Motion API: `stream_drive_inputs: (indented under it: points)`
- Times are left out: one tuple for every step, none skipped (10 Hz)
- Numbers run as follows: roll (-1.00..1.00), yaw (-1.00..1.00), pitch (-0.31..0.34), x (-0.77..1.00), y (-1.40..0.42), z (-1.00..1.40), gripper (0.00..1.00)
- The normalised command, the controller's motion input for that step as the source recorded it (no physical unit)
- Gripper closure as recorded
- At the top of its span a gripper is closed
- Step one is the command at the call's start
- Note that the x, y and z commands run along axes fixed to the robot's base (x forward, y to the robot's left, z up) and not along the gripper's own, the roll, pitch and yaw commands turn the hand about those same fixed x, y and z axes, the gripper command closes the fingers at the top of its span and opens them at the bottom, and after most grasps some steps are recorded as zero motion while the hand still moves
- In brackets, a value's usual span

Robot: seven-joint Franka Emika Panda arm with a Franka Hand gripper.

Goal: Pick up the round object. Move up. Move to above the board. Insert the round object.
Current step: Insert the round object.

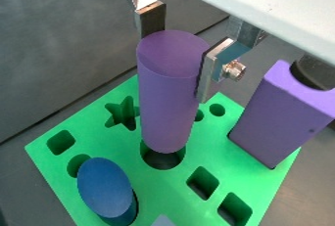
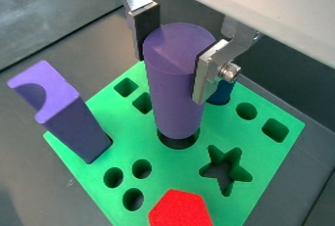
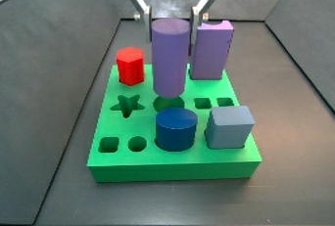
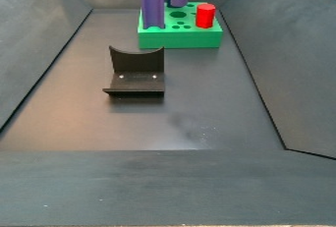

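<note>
The round object (image 1: 170, 93) is a slim purple cylinder. It hangs upright with its foot just above a round hole of the green board (image 1: 59, 142), as both wrist views and a side view (image 3: 169, 59) show. My gripper (image 1: 183, 46) straddles the cylinder's top, also seen in a wrist view (image 2: 177, 49) and a side view (image 3: 171, 10). The fingers (image 3: 203, 13) press against the cylinder's sides, so the gripper looks closed. The board also shows in both side views (image 3: 170, 166) (image 4: 184, 39).
On the board stand a tall lilac block (image 3: 213, 49), a wide dark blue cylinder (image 3: 175, 129), a red piece (image 3: 129, 66) and a grey-blue cube (image 3: 229, 127). A star hole (image 3: 127, 105) is open. The fixture (image 4: 136, 71) stands on the dark floor.
</note>
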Motion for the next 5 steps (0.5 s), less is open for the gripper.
stream_drive_inputs:
  points:
    - [0.05,0.0,-0.057,0.03,-0.06,-0.27,1.0]
    - [0.05,0.0,-0.057,0.02,-0.05,-0.28,1.0]
    - [0.04,0.0,-0.053,0.0,-0.01,-0.29,1.0]
    - [0.01,0.0,-0.033,0.0,0.0,-0.24,1.0]
    - [0.0,0.0,-0.017,0.04,0.0,-0.23,1.0]
